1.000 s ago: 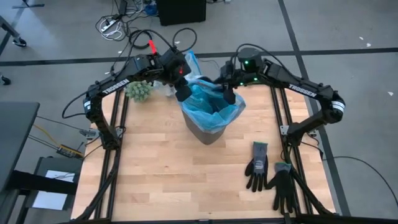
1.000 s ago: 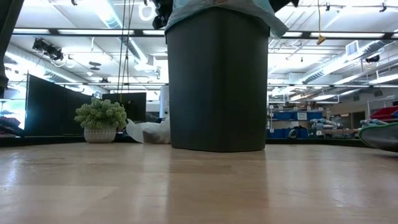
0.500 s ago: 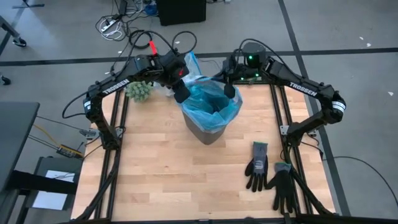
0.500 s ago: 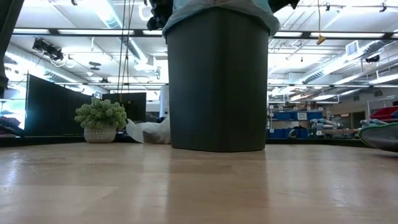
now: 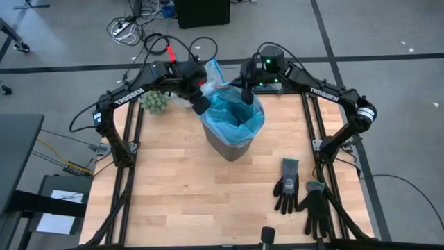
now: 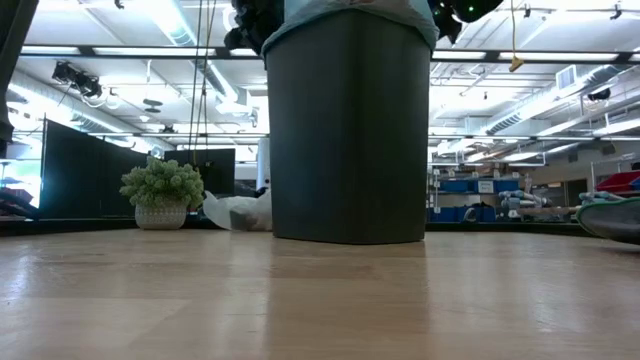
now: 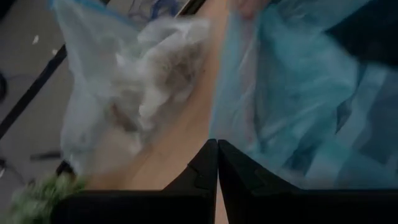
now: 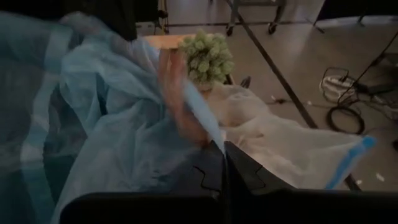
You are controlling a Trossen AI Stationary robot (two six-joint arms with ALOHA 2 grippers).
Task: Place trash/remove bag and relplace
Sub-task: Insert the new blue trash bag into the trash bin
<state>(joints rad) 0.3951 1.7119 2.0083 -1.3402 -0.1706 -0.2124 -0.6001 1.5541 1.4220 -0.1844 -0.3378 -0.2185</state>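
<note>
left gripper (image 5: 199,105) shut, empty, beside light-blue liner (image 5: 236,118) rim, 10 o'clock | right gripper (image 5: 245,95) clamped on rim, 1 o'clock | risk: uneven pull tears liner or tips bin (image 6: 347,130)

You've got grey concrete floor (image 5: 62,42) with dark tape lines around the table, cables (image 5: 128,28) behind it, ceiling strip lights (image 6: 180,25), blue shelving (image 6: 470,185).

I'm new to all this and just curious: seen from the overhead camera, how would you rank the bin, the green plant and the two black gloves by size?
1. Bin, with its blue liner.
2. Gloves and: alike, so I won't rank them.
3. Green plant, smallest.
</note>
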